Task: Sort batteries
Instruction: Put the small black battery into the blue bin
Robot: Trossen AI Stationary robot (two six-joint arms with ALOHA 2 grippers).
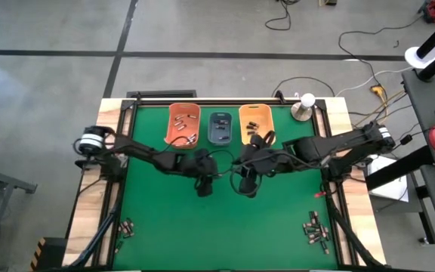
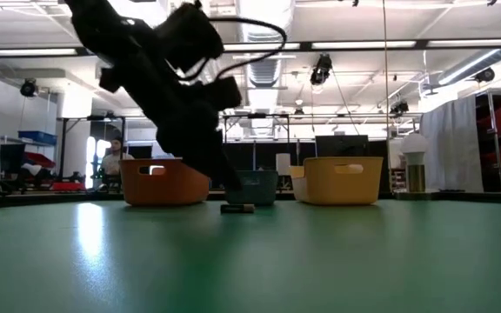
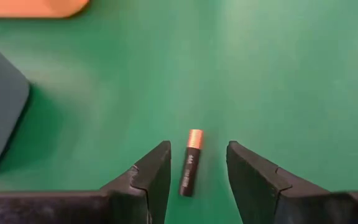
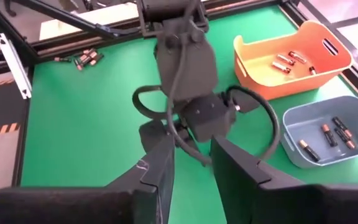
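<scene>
Green felt carries a single copper-tipped battery (image 3: 190, 163) lying loose between the spread fingers of the left gripper (image 3: 197, 177), just before the blue-grey bin (image 1: 220, 128), while the right gripper (image 4: 191, 168) hovers alongside, parted and empty.

Green covering on the bench (image 1: 225, 219) looks smooth and slightly glossy, catching pale ceiling glare in the low view, while its edges show bare pale wood. The orange bin (image 1: 183, 125), blue-grey bin (image 1: 220, 128) and yellow-orange bin (image 1: 256, 124) read as smooth moulded plastic with a soft sheen. The lone battery (image 3: 189, 163) wears a dark matt sleeve with a shiny coppery end. Left pincer (image 3: 197, 180) fingers (image 3: 151, 177) look like hard black plastic, dull and faintly scuffed at the edges.
</scene>
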